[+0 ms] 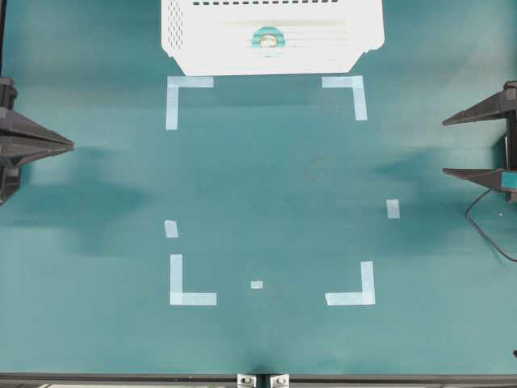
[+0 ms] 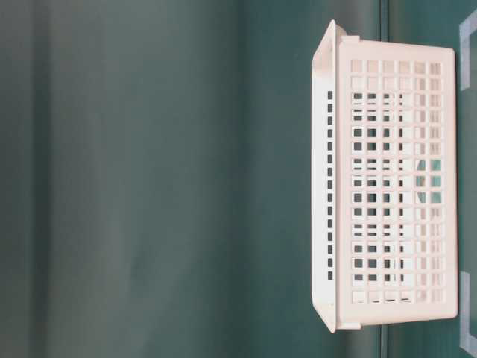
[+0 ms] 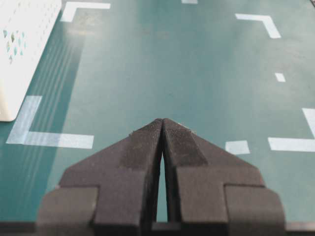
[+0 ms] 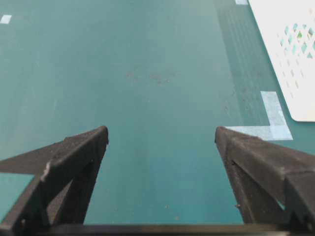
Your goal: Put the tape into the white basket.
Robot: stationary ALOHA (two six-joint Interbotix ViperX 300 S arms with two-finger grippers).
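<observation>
Across the green table, the largest thing is the white basket, standing at the far edge and cut off by the top of the overhead view. Pale corner marks frame the middle of the table. At the left edge the left gripper rests with its fingers pressed together on nothing; at the right edge the right gripper is spread wide and empty, well apart from the basket. Smallest, the tape lies on the basket's slatted bottom. By this the task looks finished, and the next move seems to call only for both arms to hold clear. From table level the roll can be made out through the perforated wall; the wrist views show only basket corners.
</observation>
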